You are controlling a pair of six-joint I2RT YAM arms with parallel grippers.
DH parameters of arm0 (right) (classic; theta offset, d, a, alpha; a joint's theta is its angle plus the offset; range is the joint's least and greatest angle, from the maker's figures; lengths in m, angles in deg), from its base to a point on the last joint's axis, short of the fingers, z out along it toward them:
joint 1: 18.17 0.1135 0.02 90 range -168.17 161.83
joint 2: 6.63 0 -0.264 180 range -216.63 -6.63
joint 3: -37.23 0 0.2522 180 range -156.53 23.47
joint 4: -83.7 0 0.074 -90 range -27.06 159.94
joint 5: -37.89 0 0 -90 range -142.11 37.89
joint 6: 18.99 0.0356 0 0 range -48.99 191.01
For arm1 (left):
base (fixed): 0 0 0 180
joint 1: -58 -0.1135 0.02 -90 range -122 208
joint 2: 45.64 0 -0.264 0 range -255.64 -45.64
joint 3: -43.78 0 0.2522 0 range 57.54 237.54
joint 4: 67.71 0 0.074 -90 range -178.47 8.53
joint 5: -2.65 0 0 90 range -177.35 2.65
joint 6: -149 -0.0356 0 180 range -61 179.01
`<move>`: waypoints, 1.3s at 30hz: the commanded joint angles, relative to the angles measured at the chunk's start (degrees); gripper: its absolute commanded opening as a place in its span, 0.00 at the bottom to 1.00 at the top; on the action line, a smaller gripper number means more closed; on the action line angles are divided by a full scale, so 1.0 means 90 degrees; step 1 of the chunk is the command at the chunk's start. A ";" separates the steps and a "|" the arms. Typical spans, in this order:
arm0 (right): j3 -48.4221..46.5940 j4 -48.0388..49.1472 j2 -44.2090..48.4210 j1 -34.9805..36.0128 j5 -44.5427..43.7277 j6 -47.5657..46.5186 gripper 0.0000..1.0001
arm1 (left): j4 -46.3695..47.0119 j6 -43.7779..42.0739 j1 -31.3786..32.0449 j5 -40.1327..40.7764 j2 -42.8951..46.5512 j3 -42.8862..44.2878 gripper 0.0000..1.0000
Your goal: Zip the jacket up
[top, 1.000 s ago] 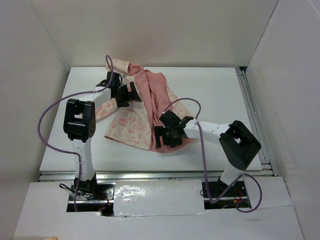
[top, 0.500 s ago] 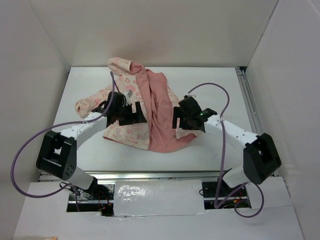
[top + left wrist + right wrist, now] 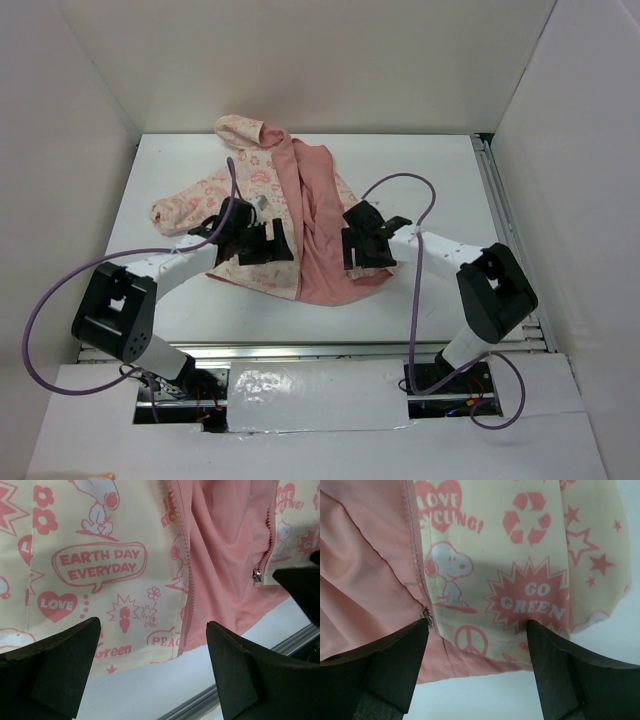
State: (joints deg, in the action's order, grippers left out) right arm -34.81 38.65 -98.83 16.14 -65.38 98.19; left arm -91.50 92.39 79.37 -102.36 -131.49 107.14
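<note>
The jacket [image 3: 255, 185] is small and hooded, pale cream with pink cartoon prints and slogans. It lies front-up and unzipped on the white table [image 3: 430, 170], beneath both claws. Its hood [image 3: 245, 130] points away from the claws toward the back wall, and one sleeve [image 3: 180, 207] stretches out beyond the left claw's outer side.

The left claw [image 3: 280, 245] hangs released over the hem of one printed front panel, its fingers spread wide and holding nothing. The right claw [image 3: 352, 255] is likewise released over the other front edge, with only fabric below its parted fingers.

Between the two claws runs a broad strip of salmon-pink lining [image 3: 225, 555], rumpled into soft folds. It keeps the two rows of pink zipper teeth [image 3: 185, 580] well apart. A small metal slider [image 3: 257, 576] sits on the row nearer the right claw, low down by the hem. In the right wrist view this edge passes just beside the claw's left finger.

Purple cables [image 3: 45, 300] loop from both arms, and white walls enclose the table.
</note>
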 commanded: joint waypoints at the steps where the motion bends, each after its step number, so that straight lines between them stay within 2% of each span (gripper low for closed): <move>1: -0.0223 -0.0632 0.0157 0.0328 -0.0914 -0.0022 0.87 | 0.0314 0.0001 0.0038 0.0104 -0.0333 -0.0004 0.99; 3: -0.0204 -0.0974 0.0176 0.0620 -0.1558 0.0076 0.88 | 0.0245 0.0060 0.0048 0.0339 -0.0568 0.0035 0.99; 9: -0.0135 -0.1161 0.0070 0.1451 -0.2985 -0.0217 0.94 | 0.0352 -0.0057 0.0048 0.0202 -0.0755 0.0016 0.99; 14: -0.0048 -0.0666 -0.0155 0.1745 -0.2998 -0.0929 0.95 | 0.0391 -0.0096 0.0038 0.0290 -0.0648 -0.0082 0.99; 19: -0.0243 -0.0771 -0.0750 0.1599 -0.3670 -0.0843 0.96 | 0.0362 -0.0135 0.0048 0.0388 -0.0608 -0.0121 0.99; 24: -0.0311 -0.0401 -0.0976 0.1413 -0.3612 -0.0998 0.93 | 0.0430 -0.0165 0.0038 0.0320 -0.0716 -0.0140 0.99; 27: -0.0448 0.0038 -0.0850 0.1384 -0.3749 -0.1115 0.73 | 0.0381 -0.0174 0.0048 0.0290 -0.0755 -0.0072 0.99; 28: -0.0467 0.0165 -0.0810 0.1374 -0.3672 -0.1203 0.57 | 0.0381 -0.0184 0.0038 0.0319 -0.0755 -0.0062 0.99; 29: -0.0487 0.0446 -0.0694 0.1345 -0.3545 -0.1310 0.45 | 0.0371 -0.0155 0.0038 0.0329 -0.0736 -0.0062 0.99; 30: -0.0506 0.0671 -0.0635 0.1296 -0.3351 -0.1388 0.19 | 0.0391 -0.0184 0.0038 0.0349 -0.0687 -0.0082 0.99; 32: -0.0584 0.0771 -0.0517 0.1189 -0.2950 -0.1467 0.00 | 0.0449 -0.0194 0.0038 0.0290 -0.0638 -0.0131 0.99; 39: -0.1569 0.0430 -0.0302 0.0789 -0.2071 -0.1341 0.00 | 0.0421 -0.0262 0.0028 0.0154 -0.0637 -0.0004 0.99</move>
State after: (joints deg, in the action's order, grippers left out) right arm -42.96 40.60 -105.35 24.68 -87.94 85.49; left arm -87.89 91.93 79.59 -100.28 -137.91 106.64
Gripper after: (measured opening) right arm 0.012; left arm 0.993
